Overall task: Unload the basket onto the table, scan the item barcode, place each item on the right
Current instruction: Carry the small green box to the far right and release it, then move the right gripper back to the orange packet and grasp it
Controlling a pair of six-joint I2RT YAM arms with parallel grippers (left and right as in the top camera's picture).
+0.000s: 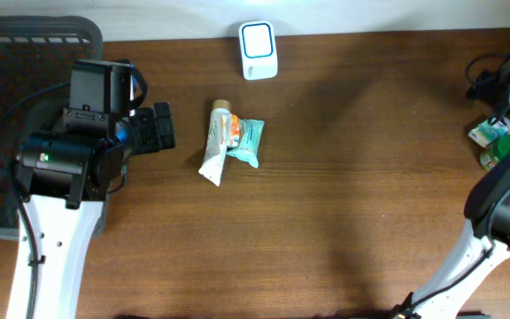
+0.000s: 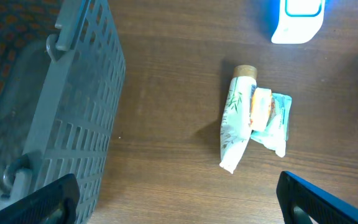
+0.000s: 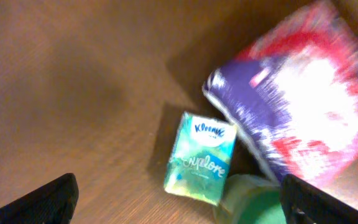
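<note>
The white barcode scanner [image 1: 258, 50] with a blue-lit face sits at the back. Nearer, there's a little pile lying flat: a white leaf-print tube [image 1: 214, 146] with its tan cap pointing toward the scanner, a teal packet [image 1: 248, 142] beside it, and a small orange-and-white packet [image 1: 231, 131] wedged between them.
</note>
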